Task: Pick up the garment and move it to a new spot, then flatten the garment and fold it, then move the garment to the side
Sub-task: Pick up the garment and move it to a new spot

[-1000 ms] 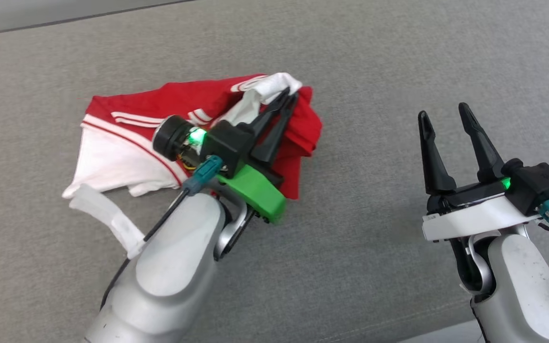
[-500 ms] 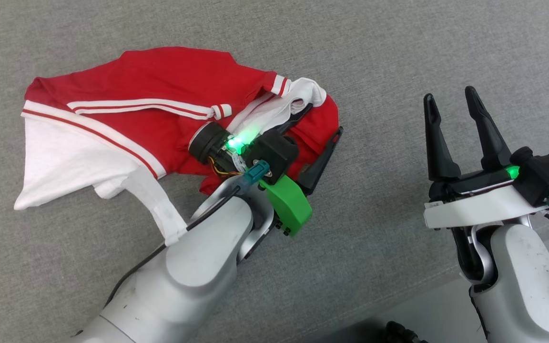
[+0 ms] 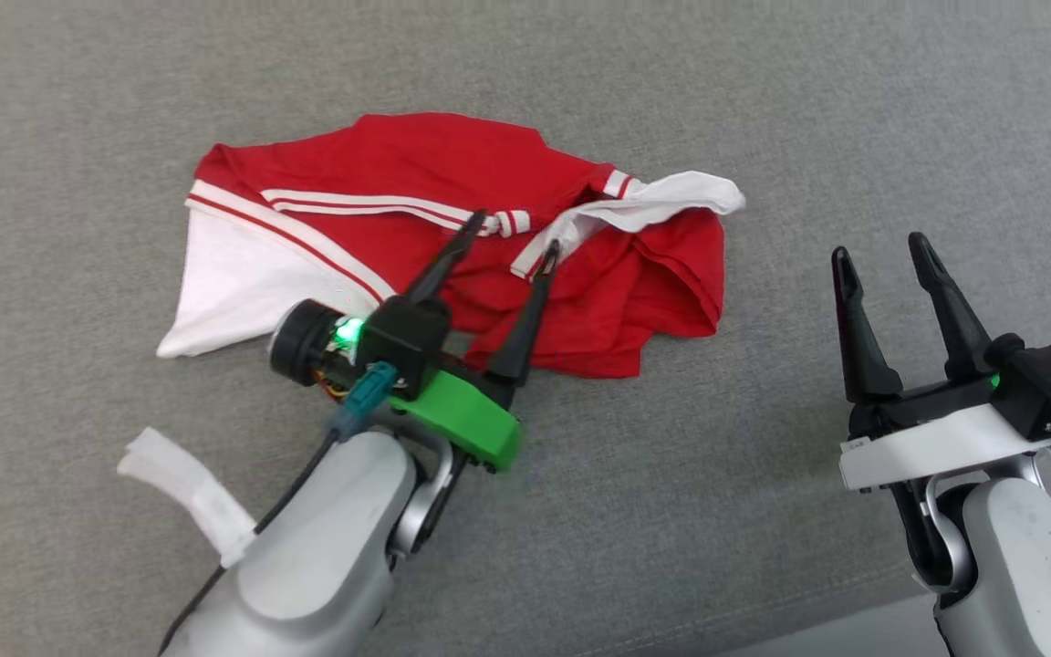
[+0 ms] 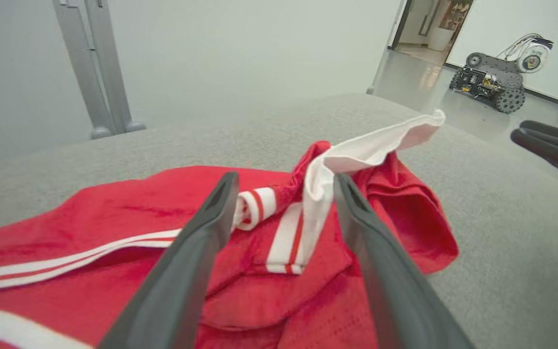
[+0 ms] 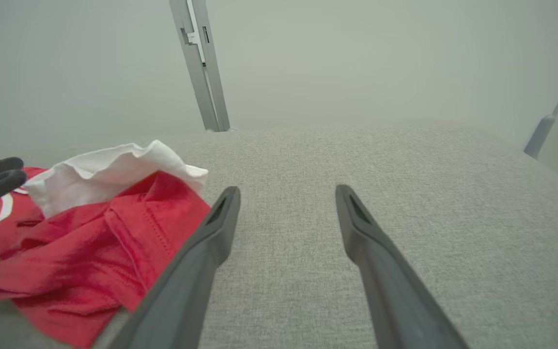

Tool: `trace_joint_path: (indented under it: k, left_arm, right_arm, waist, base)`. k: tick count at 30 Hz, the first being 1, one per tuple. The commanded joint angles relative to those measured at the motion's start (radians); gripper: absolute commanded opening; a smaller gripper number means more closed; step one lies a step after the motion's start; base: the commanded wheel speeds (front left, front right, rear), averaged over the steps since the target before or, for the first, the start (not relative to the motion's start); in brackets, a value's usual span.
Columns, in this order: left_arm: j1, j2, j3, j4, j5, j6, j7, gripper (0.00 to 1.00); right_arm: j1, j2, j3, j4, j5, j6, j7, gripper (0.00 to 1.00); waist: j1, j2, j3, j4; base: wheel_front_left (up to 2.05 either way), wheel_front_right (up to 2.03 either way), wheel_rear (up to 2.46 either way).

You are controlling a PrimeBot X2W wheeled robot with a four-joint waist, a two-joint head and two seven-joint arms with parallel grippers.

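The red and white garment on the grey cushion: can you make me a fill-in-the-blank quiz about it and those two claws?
The crumpled garment on the grey cushion is white and ____.
The left gripper hovers over it with its jaws ____.
The right gripper, over bare cushion beside it, holds ____.
Missing words: red; open; nothing.

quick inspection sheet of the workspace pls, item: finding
surface: grey fabric, flat
job's things: garment, red and white, crumpled, not folded
clutter: nothing seen
hands: left hand open, fingers either side of the garment's striped cuff, gripping nothing; right hand open, right of the garment, over the fabric
cables: black cable along the left forearm
surroundings: grey posts; wheeled machine on the floor beyond
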Motion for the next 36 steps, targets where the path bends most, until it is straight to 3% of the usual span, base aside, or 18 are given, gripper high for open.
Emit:
trace_joint_path:
  k: [1, 9, 17, 26, 36]
  left_arm:
    - [0.037, 0.021, 0.034, -0.029, -0.001, 0.020, -0.004, 1.00]
    - [0.215, 0.091, 0.270, -0.146, 0.011, 0.042, -0.003, 1.00]
    - [0.357, 0.094, 0.491, -0.183, 0.071, 0.007, -0.003, 1.00]
    - [0.456, 0.062, 0.566, -0.143, 0.172, -0.087, -0.003, 1.00]
    - [0.527, 0.027, 0.612, -0.110, 0.229, -0.125, -0.003, 1.00]
  right_arm:
    - [0.020, -0.007, -0.001, 0.001, -0.005, -0.001, -0.003, 1.00]
    - [0.071, -0.014, -0.003, 0.011, -0.012, -0.001, -0.002, 1.00]
    - [0.109, -0.009, -0.009, 0.006, -0.016, -0.001, 0.016, 1.00]
    - [0.169, 0.004, -0.006, 0.015, -0.023, -0.001, 0.041, 1.00]
    - [0.228, 0.022, -0.011, 0.005, -0.027, -0.001, 0.059, 1.00]
  waist:
    - [0.0000, 0.0000, -0.145, 0.147]
    - [0.0000, 0.0000, -0.208, 0.213]
    - [0.0000, 0.0000, -0.254, 0.229]
    - [0.0000, 0.0000, -0.318, 0.209]
    - [0.0000, 0.0000, -0.369, 0.191]
  base:
    - [0.00, 0.00, 0.00]
    - [0.00, 0.00, 0.00]
    - [0.00, 0.00, 0.00]
    - [0.00, 0.00, 0.00]
    - [0.00, 0.00, 0.00]
